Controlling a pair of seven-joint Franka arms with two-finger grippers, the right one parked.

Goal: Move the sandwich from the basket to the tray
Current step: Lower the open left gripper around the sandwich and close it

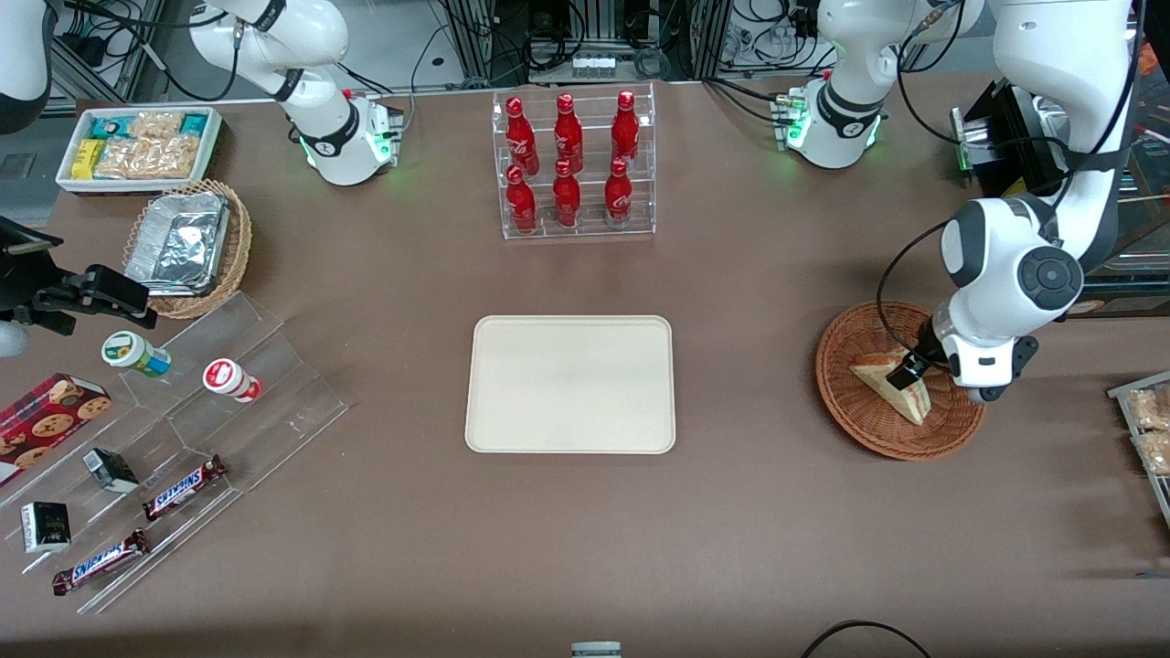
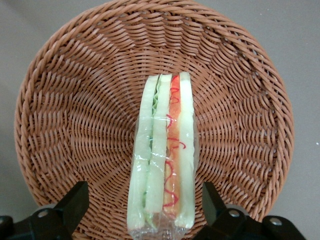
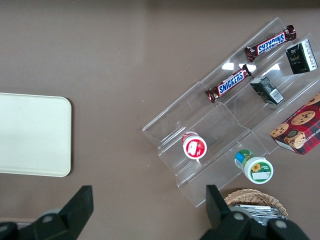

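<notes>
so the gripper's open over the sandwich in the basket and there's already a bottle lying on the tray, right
Not quite. The tray is bare: the front view shows nothing on it, and the red bottles stand in their clear rack, farther from the camera. The rest holds: the gripper is open, its fingers either side of the wrapped sandwich, which lies in the wicker basket.

the gripper (image 1: pixel 914 367) and its wrist hide part of the sandwich (image 1: pixel 894 387) and of the basket (image 1: pixel 864 429) rim in the front view. in the left wrist view the picture's edge cuts off the sandwich's near end and the finger (image 2: pixel 75 200) bases.
</notes>
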